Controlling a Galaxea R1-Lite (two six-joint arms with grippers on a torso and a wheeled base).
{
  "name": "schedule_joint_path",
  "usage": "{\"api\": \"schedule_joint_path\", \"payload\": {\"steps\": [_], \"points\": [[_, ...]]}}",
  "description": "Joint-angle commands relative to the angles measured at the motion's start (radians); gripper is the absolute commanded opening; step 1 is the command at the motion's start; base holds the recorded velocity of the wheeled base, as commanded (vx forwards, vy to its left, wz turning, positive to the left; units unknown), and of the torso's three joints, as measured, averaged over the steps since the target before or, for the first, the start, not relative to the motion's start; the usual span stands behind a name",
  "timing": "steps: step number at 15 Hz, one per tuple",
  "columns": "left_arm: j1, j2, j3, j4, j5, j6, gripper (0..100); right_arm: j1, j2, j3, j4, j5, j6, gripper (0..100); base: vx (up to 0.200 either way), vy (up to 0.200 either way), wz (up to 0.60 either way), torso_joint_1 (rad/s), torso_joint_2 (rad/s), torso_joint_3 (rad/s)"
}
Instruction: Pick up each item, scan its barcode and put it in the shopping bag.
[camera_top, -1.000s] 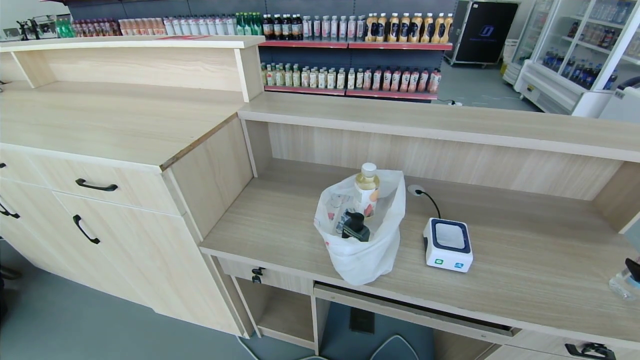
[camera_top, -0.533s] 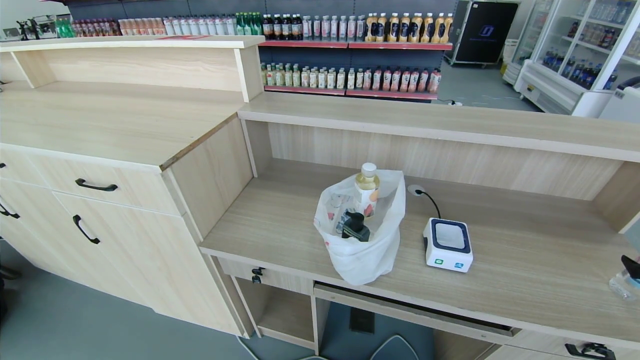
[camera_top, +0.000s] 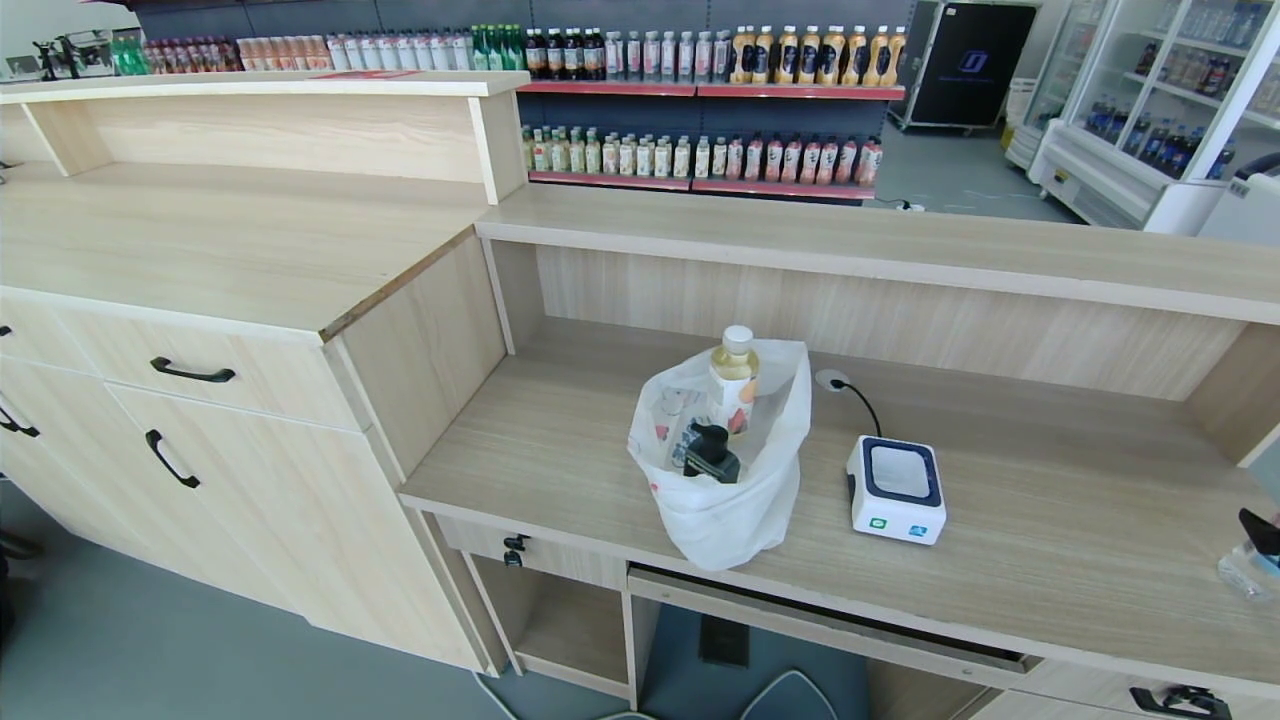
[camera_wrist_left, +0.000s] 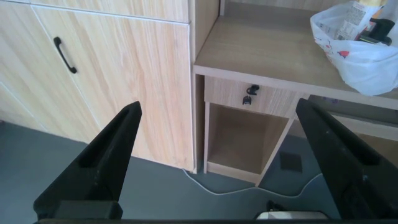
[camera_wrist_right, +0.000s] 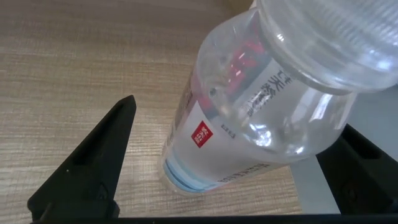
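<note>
On the counter the shopping bag sits just left of the scanner; well right of the scanner the clear water bottle stands upright, its cap toward my right gripper, whose spread fingers straddle it without touching. It has a red-and-white label and a ribbed cap. My left gripper hangs open far left of the scanner, so I'd use the right

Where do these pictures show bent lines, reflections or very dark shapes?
Head view: the straight edges of the counter bow toward the frame borders, a wide-lens effect. Right wrist view: bright reflections sit on the clear bottle, while the right claw is a flat black shape. Left wrist view: the open left claw is equally black against the evenly lit cabinet door.
</note>
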Motion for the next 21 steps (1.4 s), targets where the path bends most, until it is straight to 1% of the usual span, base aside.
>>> {"api": "schedule_joint_path", "payload": {"steps": [1,10,18,19,21], "points": [[0.000,0.000,0.000,0.000,0.000,0.000,100,0.001,0.014,-0.008,0.000,0.001,0.000,100,0.000,0.000,0.00,0.000,0.00,0.000],[0.000,0.000,0.000,0.000,0.000,0.000,100,0.013,0.044,-0.023,-0.002,0.004,0.008,100,0.000,0.000,0.00,0.000,0.00,0.000],[0.000,0.000,0.000,0.000,0.000,0.000,100,0.027,0.066,-0.080,0.006,0.007,0.021,100,0.000,0.000,0.00,0.000,0.00,0.000],[0.000,0.000,0.000,0.000,0.000,0.000,100,0.027,0.066,-0.081,0.004,0.007,0.021,0,0.000,0.000,0.00,0.000,0.00,0.000],[0.000,0.000,0.000,0.000,0.000,0.000,100,0.027,0.069,-0.084,0.001,0.007,0.021,0,0.000,0.000,0.00,0.000,0.00,0.000]]}}
